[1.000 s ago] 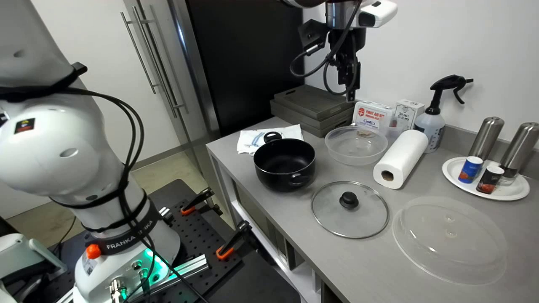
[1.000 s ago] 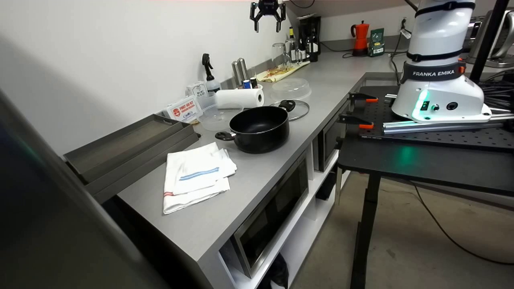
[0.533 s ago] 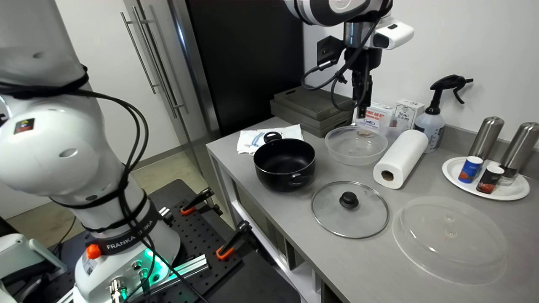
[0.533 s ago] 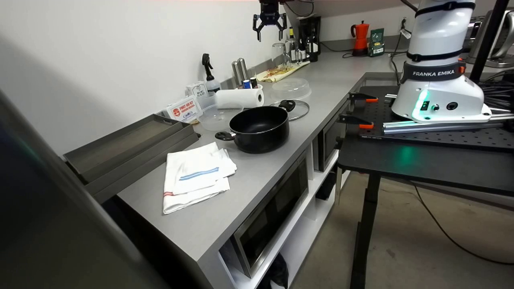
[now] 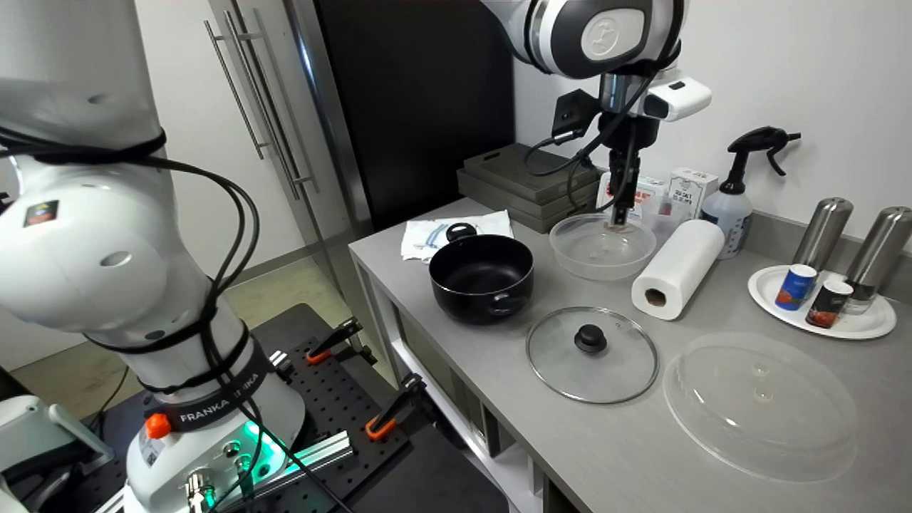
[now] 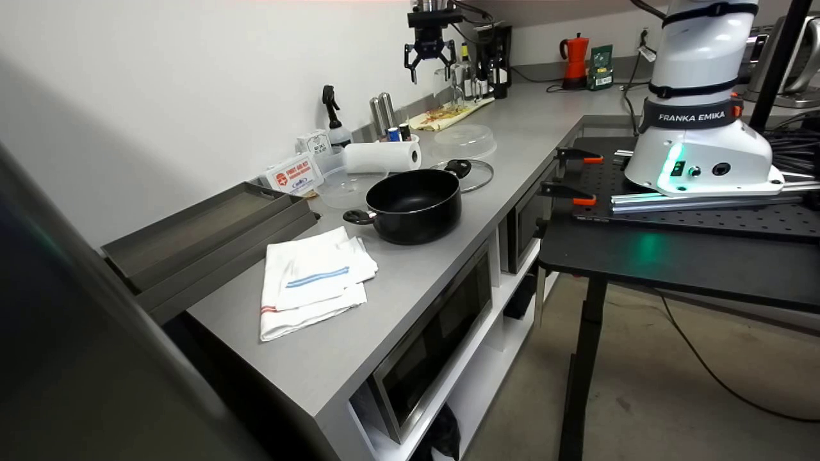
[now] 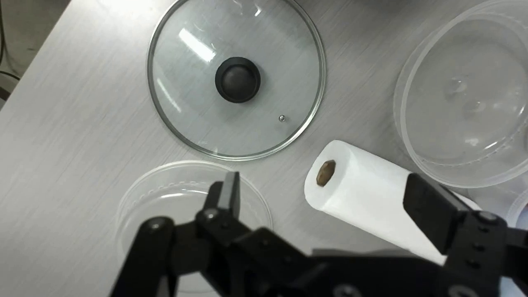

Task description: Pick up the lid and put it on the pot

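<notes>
The first step seems to be in hand: reaching for the round, metal-rimmed clear glass lid (image 5: 592, 362); the lid lies flat on the grey counter (image 5: 613, 445), near the squat round black pot (image 5: 482, 281), which has no lid on it; the black two-fingered gripper (image 6: 431, 77) hangs in the air, its fingers spread wide and holding nothing; next it should move until the small round black knob (image 7: 238, 79) on the lid is between them, go straight down, then pinch and lift.
</notes>
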Action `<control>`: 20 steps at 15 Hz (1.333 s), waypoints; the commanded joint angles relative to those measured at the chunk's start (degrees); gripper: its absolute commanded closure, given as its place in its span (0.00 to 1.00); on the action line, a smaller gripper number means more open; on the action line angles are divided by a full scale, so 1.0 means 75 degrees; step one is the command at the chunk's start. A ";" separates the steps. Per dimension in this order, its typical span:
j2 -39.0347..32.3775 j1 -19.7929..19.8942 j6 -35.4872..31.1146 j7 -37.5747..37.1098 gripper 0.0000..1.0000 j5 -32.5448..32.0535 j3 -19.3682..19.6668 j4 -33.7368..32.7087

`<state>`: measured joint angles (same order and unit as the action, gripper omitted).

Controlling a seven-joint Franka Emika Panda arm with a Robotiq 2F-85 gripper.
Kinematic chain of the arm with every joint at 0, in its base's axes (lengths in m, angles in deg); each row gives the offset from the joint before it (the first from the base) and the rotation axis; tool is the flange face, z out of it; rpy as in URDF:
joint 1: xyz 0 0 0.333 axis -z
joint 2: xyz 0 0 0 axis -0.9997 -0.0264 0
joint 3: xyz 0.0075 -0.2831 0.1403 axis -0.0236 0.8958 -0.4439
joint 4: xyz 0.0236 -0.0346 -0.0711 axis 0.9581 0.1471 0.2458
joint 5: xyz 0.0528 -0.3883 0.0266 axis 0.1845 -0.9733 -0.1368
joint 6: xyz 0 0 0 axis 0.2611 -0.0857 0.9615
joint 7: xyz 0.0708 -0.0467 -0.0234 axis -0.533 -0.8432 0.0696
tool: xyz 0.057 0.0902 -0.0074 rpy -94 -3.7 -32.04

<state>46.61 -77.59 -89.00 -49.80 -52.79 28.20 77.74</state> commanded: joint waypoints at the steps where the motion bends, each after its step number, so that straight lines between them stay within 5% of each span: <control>1: -0.0408 0.0020 0.0253 -0.0136 0.00 0.0403 0.0035 -0.0480; 20: -0.1210 0.0306 0.0095 -0.0753 0.00 0.1092 0.0196 -0.0611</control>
<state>39.64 -75.16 -88.88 -54.17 -45.94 29.51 74.72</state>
